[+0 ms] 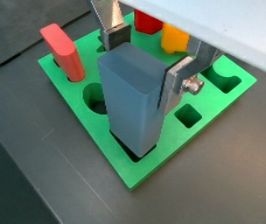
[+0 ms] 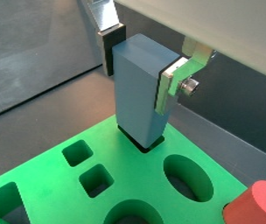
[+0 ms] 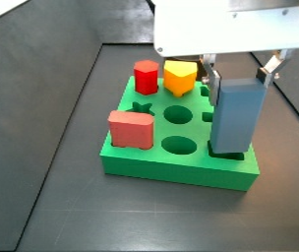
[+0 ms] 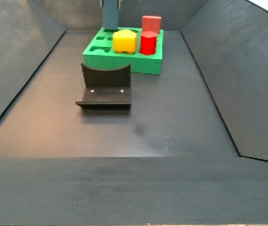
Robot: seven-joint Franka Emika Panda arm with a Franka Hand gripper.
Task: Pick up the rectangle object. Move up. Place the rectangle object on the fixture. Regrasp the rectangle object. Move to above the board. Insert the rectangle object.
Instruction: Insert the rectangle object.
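Note:
The steel-blue rectangle object (image 1: 129, 96) is upright with its lower end just above a hole at a corner of the green board (image 1: 147, 171). My gripper (image 1: 147, 59) straddles its upper part, with a silver finger (image 1: 180, 77) flat on one side and a dark pad (image 1: 115, 39) against the opposite side. The other wrist view shows the same hold: gripper (image 2: 142, 74), rectangle object (image 2: 139, 96), board (image 2: 53, 184). In a side view the gripper (image 3: 242, 74) hangs over the rectangle object (image 3: 235, 118) at the board's (image 3: 179, 169) near right corner. The black fixture (image 4: 106, 78) stands on the floor, apart from the board (image 4: 148, 62).
A salmon-pink block (image 3: 131, 128), a red peg (image 3: 146, 77) and a yellow peg (image 3: 180, 77) stand in other holes of the board. Two round holes (image 3: 179, 146) beside the rectangle object hold nothing. Dark sloping walls (image 4: 18, 97) enclose the floor.

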